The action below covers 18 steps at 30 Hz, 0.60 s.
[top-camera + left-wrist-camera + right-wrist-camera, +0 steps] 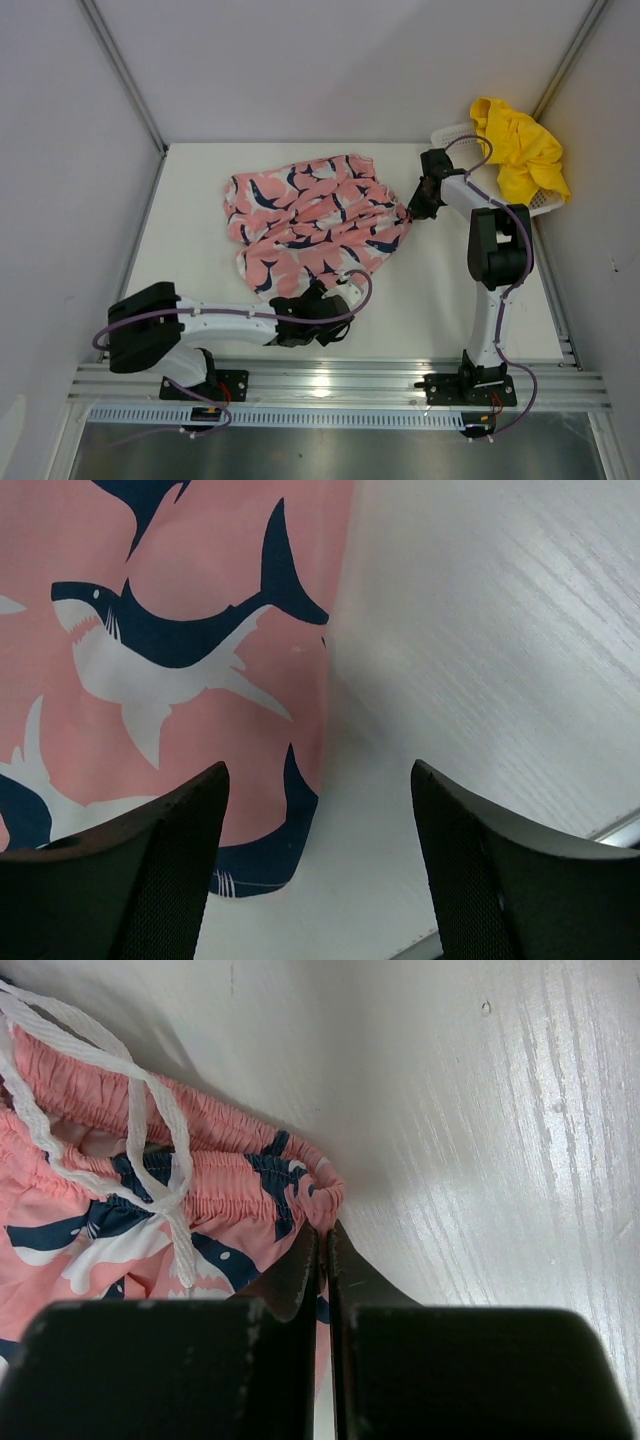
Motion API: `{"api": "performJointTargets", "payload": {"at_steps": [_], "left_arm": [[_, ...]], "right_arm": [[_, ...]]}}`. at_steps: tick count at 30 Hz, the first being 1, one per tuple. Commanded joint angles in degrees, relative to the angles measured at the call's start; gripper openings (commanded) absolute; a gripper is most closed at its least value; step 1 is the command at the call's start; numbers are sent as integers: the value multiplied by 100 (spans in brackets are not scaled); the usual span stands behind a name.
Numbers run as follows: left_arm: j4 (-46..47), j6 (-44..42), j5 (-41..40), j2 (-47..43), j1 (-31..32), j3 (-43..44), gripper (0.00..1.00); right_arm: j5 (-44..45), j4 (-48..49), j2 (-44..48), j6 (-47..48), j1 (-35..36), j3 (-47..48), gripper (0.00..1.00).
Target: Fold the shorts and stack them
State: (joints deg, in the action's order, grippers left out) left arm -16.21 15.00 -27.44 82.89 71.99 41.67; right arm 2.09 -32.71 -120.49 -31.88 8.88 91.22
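Pink shorts [315, 220]: shark print, white drawstring [150, 1130]; rumpled flat on counter [450, 300]; waistband corner pinched at right end effector [325, 1245], hem just ahead of left end effector [320, 780]. Yellow shorts [520, 150]: crumpled, beyond right end effector.

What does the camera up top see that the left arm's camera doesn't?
Only the top view shows the yellow shorts heaped on the white basket, and the right gripper at a corner of the pink shorts. Only the left wrist view shows the shark print up close, with the left gripper open over the cloth's edge. Both show the pink shorts and the white table.
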Motion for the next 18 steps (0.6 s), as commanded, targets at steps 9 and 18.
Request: {"api": "performJointTargets", "payload": {"at_steps": [9, 18], "left_arm": [[65, 11, -288, 886, -229, 447, 55], [3, 126, 291, 887, -853, 289, 26]], "right_arm": [[-68, 54, 25, 94, -27, 142, 0], [-68, -42, 87, 147, -45, 98, 0]]}}
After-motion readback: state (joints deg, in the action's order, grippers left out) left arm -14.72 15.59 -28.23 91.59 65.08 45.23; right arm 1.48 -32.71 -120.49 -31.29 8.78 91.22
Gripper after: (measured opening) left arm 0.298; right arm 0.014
